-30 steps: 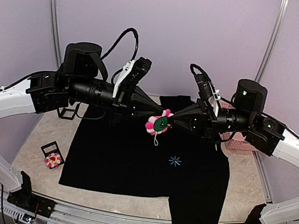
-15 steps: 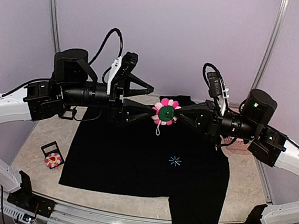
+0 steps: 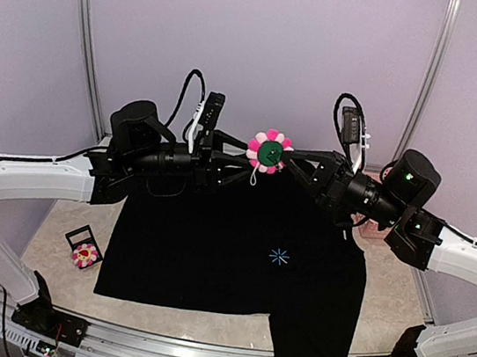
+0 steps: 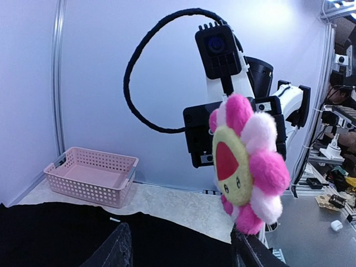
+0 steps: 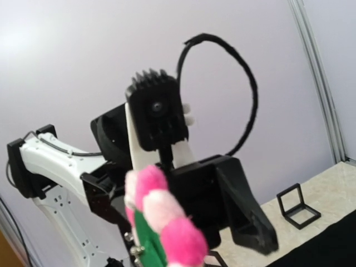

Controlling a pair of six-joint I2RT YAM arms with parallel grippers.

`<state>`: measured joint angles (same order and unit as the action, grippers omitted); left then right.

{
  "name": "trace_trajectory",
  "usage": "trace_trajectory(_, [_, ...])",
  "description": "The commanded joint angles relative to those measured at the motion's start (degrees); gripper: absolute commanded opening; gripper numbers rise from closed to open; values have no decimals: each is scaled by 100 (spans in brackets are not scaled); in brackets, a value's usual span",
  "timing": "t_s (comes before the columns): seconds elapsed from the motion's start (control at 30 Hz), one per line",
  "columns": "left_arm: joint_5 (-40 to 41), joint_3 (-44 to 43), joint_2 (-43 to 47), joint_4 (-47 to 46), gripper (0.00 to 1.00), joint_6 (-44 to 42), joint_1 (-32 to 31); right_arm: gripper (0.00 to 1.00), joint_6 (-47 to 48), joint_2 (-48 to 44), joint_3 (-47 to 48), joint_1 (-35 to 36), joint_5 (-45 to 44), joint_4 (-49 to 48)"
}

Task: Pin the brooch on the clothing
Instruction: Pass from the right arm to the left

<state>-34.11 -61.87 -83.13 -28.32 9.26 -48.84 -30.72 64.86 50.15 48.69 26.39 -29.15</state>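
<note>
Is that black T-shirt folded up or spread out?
Spread out: the T-shirt lies flat on the table, its blue starburst mark showing.

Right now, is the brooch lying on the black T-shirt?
No, the right hand holds the brooch up in the air, clear above the T-shirt spread on the table.

Pale lilac walls (image 3: 258, 39) close in the back and sides, with slim metal posts (image 3: 84, 24) running up the rear corners. The counter (image 3: 64, 218) has a mottled beige, stone-look top. The light is soft and even. Off to one side stands a cluttered workbench (image 4: 334, 208).
</note>
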Motion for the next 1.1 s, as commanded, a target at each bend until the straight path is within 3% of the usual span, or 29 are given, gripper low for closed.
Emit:
trace_trajectory(0.0, [-653, -16, -239, -1248, 59, 640, -47, 0, 232, 181, 266, 44, -50, -269])
trace_trajectory(0.1, [-666, 8, -197, -1339, 64, 494, -122, 0, 274, 257, 331, 44, 48, -311])
trace_trajectory(0.4, [-748, 138, -121, -1231, 66, 354, -161, 0, 300, 239, 328, 44, 17, -257])
trace_trajectory(0.53, [-564, 28, -113, -1158, 46, 367, -154, 0, 271, 275, 319, 39, 112, -276])
trace_trajectory(0.77, [-608, -81, -253, -1268, 35, 546, -191, 0, 347, 307, 399, 42, 254, -86])
trace_trajectory(1.0, [-470, -211, -241, -901, 13, 178, -352, 0, 346, 383, 394, 42, 434, -74])
trace_trajectory(1.07, [-438, -197, -218, -880, 11, 162, -359, 0, 340, 411, 399, 41, 491, -61])
